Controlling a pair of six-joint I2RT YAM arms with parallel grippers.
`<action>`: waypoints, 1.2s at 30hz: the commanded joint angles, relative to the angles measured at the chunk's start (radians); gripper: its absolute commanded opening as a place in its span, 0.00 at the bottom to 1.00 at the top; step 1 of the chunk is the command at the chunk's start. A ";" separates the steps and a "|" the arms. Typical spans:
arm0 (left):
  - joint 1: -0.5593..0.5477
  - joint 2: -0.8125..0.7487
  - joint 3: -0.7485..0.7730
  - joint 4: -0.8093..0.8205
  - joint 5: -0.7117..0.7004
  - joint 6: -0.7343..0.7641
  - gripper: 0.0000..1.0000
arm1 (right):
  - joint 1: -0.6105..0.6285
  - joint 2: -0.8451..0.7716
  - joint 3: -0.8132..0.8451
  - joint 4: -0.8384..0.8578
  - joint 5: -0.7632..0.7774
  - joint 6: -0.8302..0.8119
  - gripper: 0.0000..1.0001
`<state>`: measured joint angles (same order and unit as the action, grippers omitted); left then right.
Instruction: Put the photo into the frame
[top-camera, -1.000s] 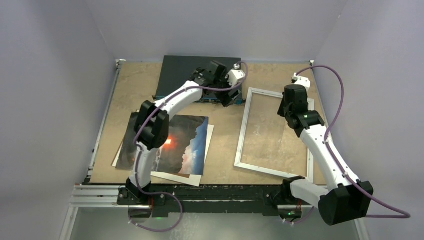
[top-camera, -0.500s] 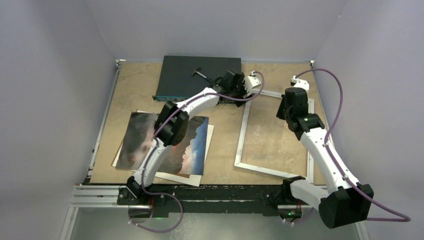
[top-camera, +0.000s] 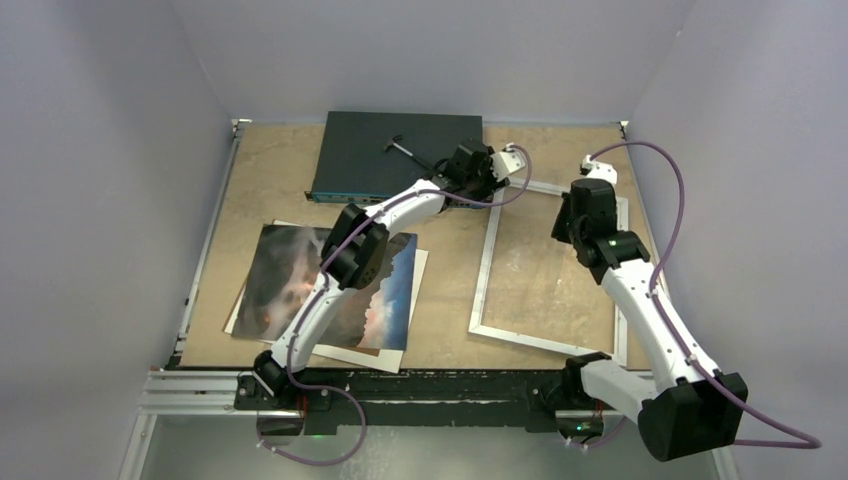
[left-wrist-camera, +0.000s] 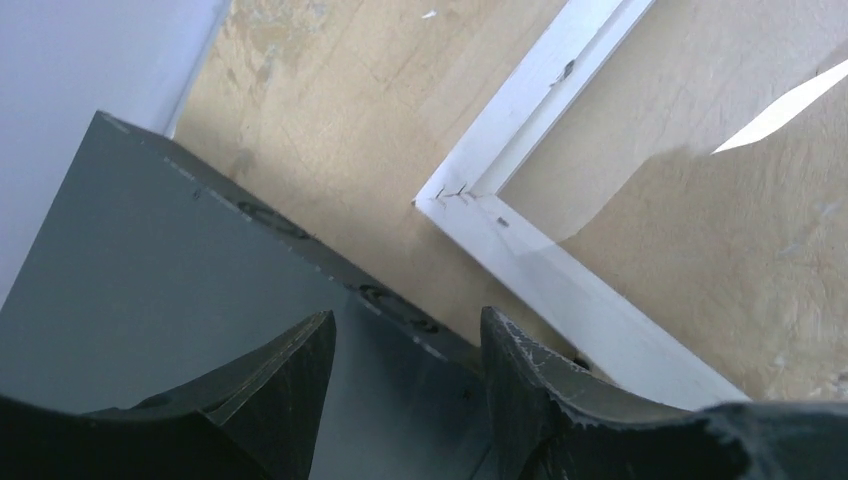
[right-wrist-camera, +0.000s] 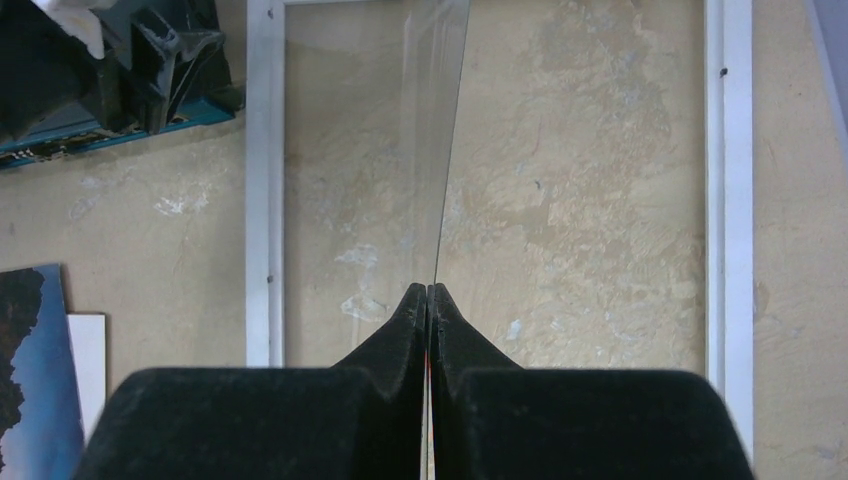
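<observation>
Nearest, on the left half of the tabletop (top-camera: 450, 290): the photo (top-camera: 275, 280), flat on a white sheet (top-camera: 419, 268), blue side turned toward the frame, the sheet's near corner close to the tabletop's front edge. Crossed overhead by the left arm (top-camera: 350, 250), so partly hidden from above.

Right of that, past a bare strip of tabletop: the frame (top-camera: 483, 275), lying flat, long axis running near to far and slightly skewed, right border close to the side wall (top-camera: 740, 200), tabletop showing through its middle.

Farther back: right claw (right-wrist-camera: 430, 292) over the frame's far half, fingers pressed together. A thin clear edge (right-wrist-camera: 452, 130) running away from the tips; cannot tell whether pinched or merely lying beneath.

Farthest: left claw (left-wrist-camera: 405, 335), jaws apart and holding nothing, above the front edge of a dark flat box (top-camera: 380, 150), just beside the frame's far-left corner.

Judged for the coming move: photo lying back toward the bases and to the left of both claws, well apart from each, left arm the nearer. Then a carry or slide rightward across the bare strip; room enough there, little to spare on the wall side
</observation>
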<state>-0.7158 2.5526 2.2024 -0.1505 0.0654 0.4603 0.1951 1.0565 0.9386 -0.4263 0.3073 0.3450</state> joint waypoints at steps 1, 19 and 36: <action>0.000 0.053 0.074 -0.021 -0.092 0.047 0.52 | -0.003 -0.019 -0.013 0.018 -0.024 0.007 0.00; 0.100 0.082 0.042 -0.174 -0.244 0.125 0.41 | -0.003 -0.009 -0.004 0.038 -0.075 0.025 0.00; 0.197 0.094 -0.009 -0.374 -0.341 0.266 0.35 | -0.003 -0.012 -0.003 0.049 -0.109 0.039 0.00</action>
<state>-0.7113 2.6335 2.3280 -0.2497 -0.0326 0.6319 0.1951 1.0527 0.9272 -0.4084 0.2253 0.3748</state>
